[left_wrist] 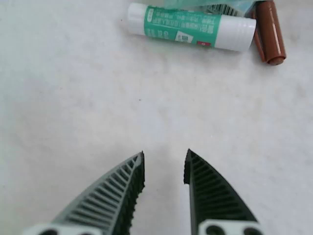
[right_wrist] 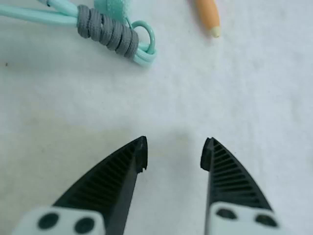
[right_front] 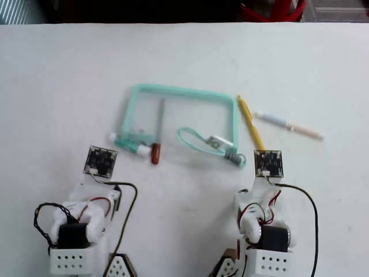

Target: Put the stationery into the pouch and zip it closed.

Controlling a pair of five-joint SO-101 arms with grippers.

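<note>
Left claw (left_wrist: 164, 161) open, jaws a little apart, tips over bare bench (left_wrist: 73, 98), holding nothing. Right claw (right_wrist: 173, 147) open too, gap somewhat wider, also over bare bench, nothing gripped. In the high view the left arm (right_front: 86, 219) and right arm (right_front: 262, 225) sit at the near edge, well apart.

Just beyond the left claw: glue (left_wrist: 190, 27), white with a green label, lying flat across the view. Brown pen (left_wrist: 269, 32) has its cap end right beside the glue's end; contact unclear. In the high view the glue (right_front: 128, 143) lies at the pouch's near left corner, and the brown pen (right_front: 155, 151) runs from there away from the arms across the pouch's clear face. Cannot tell if it is inside or on top.

Just beyond the right claw: grey coil (right_wrist: 107, 34) wrapped round the teal strap (right_wrist: 29, 12). The strap (right_front: 196, 141) loops along the pouch's near edge, coil (right_front: 232, 154) at its right end. Tip of the yellow pen (right_wrist: 208, 14) is near the coil, not touching.

Pouch (right_front: 179, 91) flat mid-bench, clear with a teal border. Yellow pen (right_front: 251, 124) lies just outside its right edge, angled. Pale pen (right_front: 288, 125) lies further right on the bench, apart from the rest.
</note>
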